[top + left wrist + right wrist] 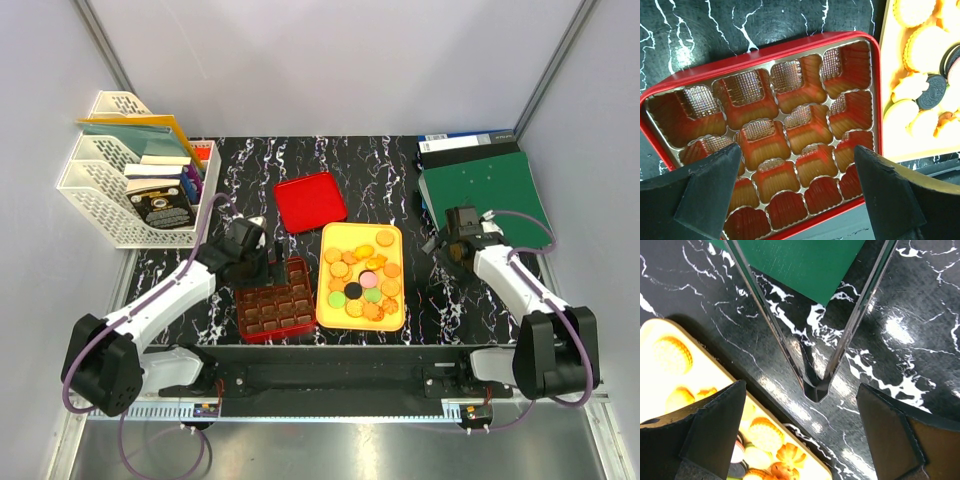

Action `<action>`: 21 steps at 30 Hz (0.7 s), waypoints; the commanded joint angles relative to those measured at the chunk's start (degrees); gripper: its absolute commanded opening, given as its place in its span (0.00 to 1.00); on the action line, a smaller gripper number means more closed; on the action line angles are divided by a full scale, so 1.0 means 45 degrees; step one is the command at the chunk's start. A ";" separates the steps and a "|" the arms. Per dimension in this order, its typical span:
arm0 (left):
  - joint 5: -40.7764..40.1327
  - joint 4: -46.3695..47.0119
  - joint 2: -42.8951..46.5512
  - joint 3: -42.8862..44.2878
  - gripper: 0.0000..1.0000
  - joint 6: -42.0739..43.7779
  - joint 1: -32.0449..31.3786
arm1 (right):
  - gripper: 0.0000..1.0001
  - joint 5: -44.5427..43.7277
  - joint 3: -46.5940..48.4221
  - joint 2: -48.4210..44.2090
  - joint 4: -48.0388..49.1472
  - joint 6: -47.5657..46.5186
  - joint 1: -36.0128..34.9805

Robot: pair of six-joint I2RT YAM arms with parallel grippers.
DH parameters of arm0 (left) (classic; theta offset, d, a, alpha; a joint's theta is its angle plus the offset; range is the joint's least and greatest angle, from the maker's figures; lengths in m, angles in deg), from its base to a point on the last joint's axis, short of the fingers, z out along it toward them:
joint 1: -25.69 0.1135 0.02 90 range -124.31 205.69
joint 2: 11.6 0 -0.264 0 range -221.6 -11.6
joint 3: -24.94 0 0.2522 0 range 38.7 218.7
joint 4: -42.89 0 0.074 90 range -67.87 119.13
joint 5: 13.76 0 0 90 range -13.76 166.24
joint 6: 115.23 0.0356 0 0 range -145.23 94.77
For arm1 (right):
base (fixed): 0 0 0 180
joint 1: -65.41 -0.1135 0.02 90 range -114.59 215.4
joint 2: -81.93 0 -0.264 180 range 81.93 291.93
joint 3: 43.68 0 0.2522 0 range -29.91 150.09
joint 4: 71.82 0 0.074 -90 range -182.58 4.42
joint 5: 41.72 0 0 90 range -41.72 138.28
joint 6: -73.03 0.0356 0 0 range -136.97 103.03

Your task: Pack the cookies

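1. On the yellow tray [361,327] the cookies [362,280] lie loose; the red grid box [272,310] just left of it is unfilled.
2. The left pincer [797,165] and the right pincer [802,405] both stand apart, empty.
3. Straddle one edge cookie and pinch gently.

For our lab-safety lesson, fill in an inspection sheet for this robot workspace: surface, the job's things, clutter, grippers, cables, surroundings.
Surface: black marbled table, no spills seen.
Job's things: cookies all on the yellow tray; red box beside it, the compartments in view empty; red lid lying apart behind them.
Clutter: white file rack with papers at left rear; green folder and binders at right rear.
Grippers: left gripper open over the box, empty; right gripper open over the table beside the tray, empty.
Cables: purple cables looped along both arms.
Surroundings: pale walls on three sides.
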State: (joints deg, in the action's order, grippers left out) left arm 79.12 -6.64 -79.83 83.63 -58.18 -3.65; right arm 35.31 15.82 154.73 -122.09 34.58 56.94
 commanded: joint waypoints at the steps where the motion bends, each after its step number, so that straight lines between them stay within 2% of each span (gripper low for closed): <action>1: 0.0182 0.0293 0.0473 -0.0199 0.99 -0.0119 -0.0061 | 1.00 -0.0769 0.0265 0.0677 0.0692 0.0654 -0.0051; 5: 0.0006 0.0175 0.0746 -0.0316 0.99 -0.0158 -0.0081 | 1.00 -0.1023 0.0305 0.1400 0.0673 0.0693 -0.0051; 13: -0.0111 0.0038 0.1236 -0.0609 0.99 -0.0314 -0.0081 | 1.00 -0.1531 -0.0066 0.1361 0.0692 0.0713 0.0026; 21: -0.0111 -0.0020 0.1196 -0.0609 0.99 -0.0237 -0.0081 | 1.00 -0.1824 0.0753 0.3333 0.0692 0.0186 0.0456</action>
State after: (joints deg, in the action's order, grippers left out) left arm 79.01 -7.45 -75.35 80.96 -58.96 -3.82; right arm 30.39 16.37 166.33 -119.62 36.50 57.90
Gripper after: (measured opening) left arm 0.987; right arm 0.994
